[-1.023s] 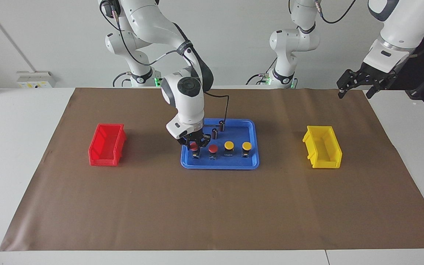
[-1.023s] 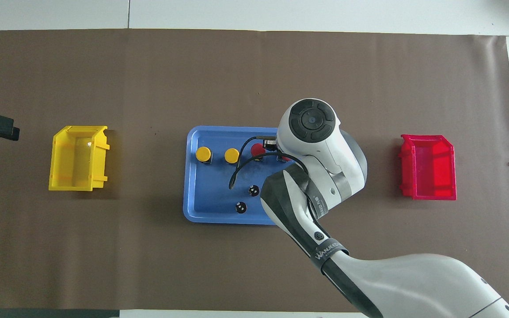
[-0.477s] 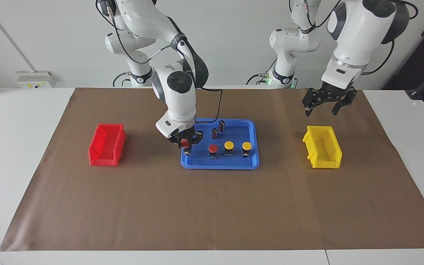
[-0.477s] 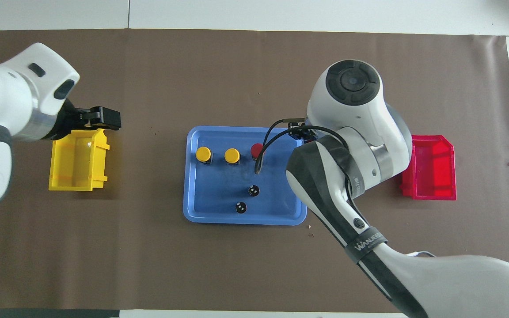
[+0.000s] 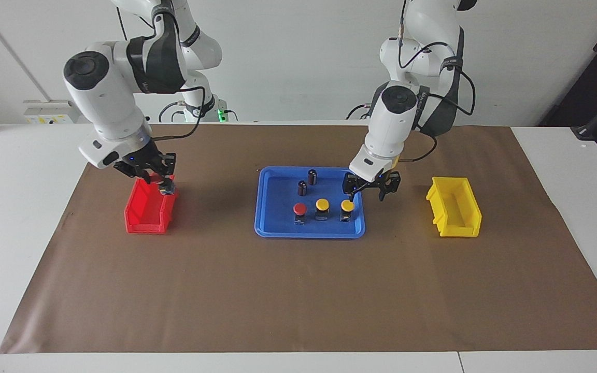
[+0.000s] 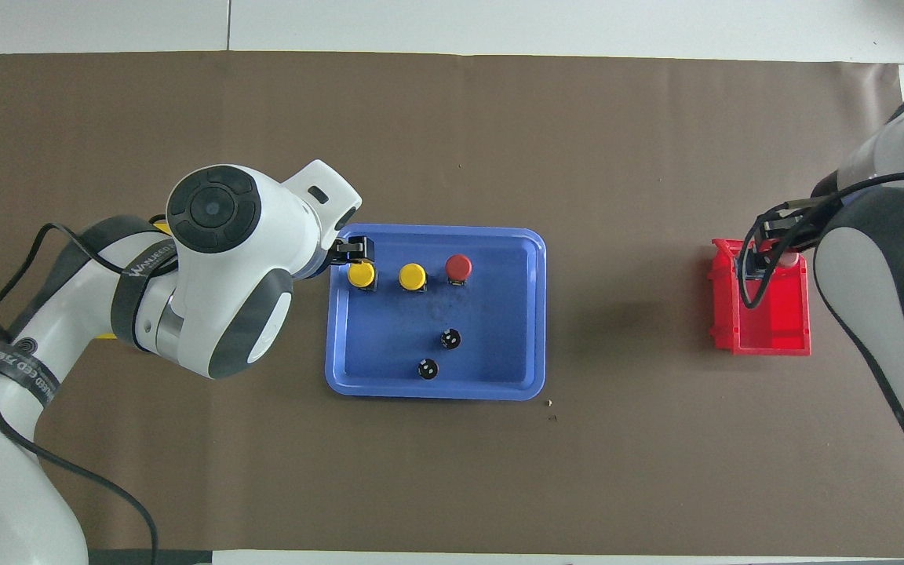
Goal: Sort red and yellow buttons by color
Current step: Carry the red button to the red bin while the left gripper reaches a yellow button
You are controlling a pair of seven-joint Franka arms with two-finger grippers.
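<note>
My right gripper hangs over the red bin, shut on a red button that sits well above the bin's rim. The blue tray holds one red button and two yellow buttons in a row. My left gripper is open, low over the tray's rim at the left arm's end, beside the end yellow button. In the overhead view the left wrist hides most of the left gripper.
Two dark upright cylinders stand in the tray, nearer the robots than the buttons. The yellow bin sits toward the left arm's end of the brown mat. The red bin lies at the right arm's end.
The right arm lifted a red button from the tray and carried it over the red bin. The left arm swung in from the table's end, past the yellow bin, to the tray.
</note>
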